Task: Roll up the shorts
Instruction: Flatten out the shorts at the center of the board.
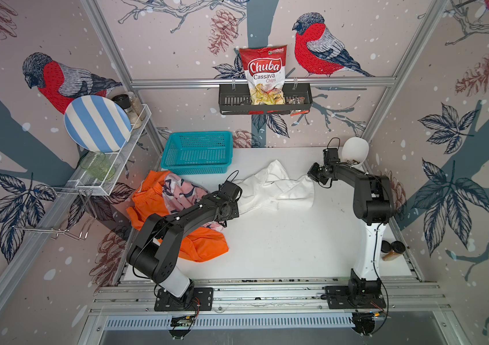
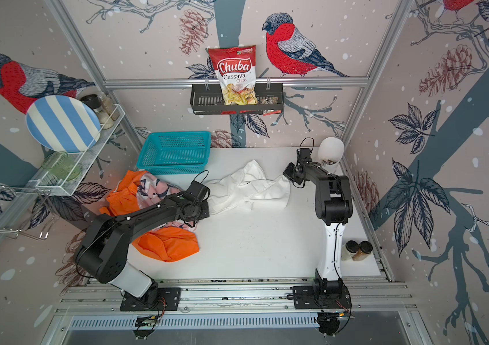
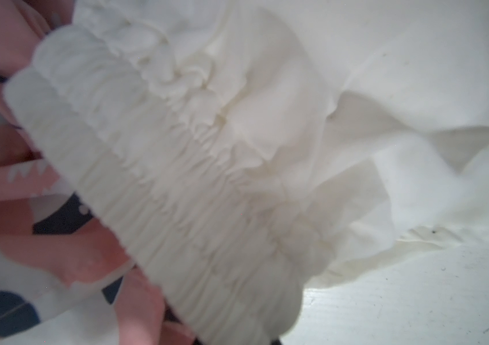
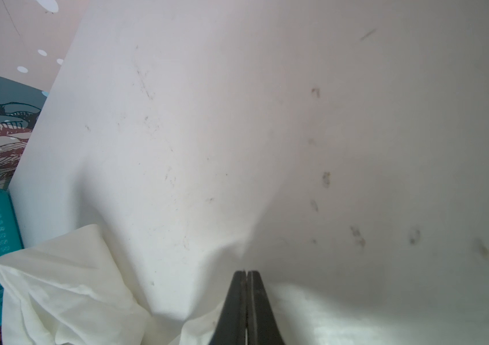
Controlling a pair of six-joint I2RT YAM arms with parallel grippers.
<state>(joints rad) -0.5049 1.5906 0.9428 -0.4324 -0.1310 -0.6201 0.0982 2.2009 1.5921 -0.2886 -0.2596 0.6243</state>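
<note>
Here, taking six o'clock as the arm bases, the orange shorts (image 1: 204,245) lie crumpled at eight o'clock on the white desk (image 1: 282,248), partly hidden by the left arm. The pink shark-print shorts (image 1: 179,191) are heaped on them at nine o'clock. Neither pair is rolled.

Just off centre toward twelve o'clock lie the white shorts (image 1: 276,188), wrinkled and not yet flat. The left gripper (image 1: 232,209) is closed at their nine-o'clock end. Its wrist view is filled by the gathered elastic waistband, so it appears to pinch that, though its fingertips are hidden. The right gripper (image 4: 246,276), at two o'clock, is closed on the opposite end, and the cloth tents up to its tips.

The step in hand looks like spreading the white shorts for rolling. To do it well, I judge both grippers should draw apart evenly and low until the folds go. They should not drag the pink pair along, and should lay the cloth flat mid-desk.

Farther off, at eleven o'clock, a teal basket (image 1: 195,168) stands with nothing visible inside. At ten o'clock a wire rack (image 1: 117,173) holds a striped plate (image 1: 96,122), a green glass (image 1: 96,165) and grinders (image 1: 126,104). At twelve o'clock, on the back wall, a black basket (image 1: 231,101) holds a cassava chips bag (image 1: 264,71) and small packets (image 1: 297,100).
</note>
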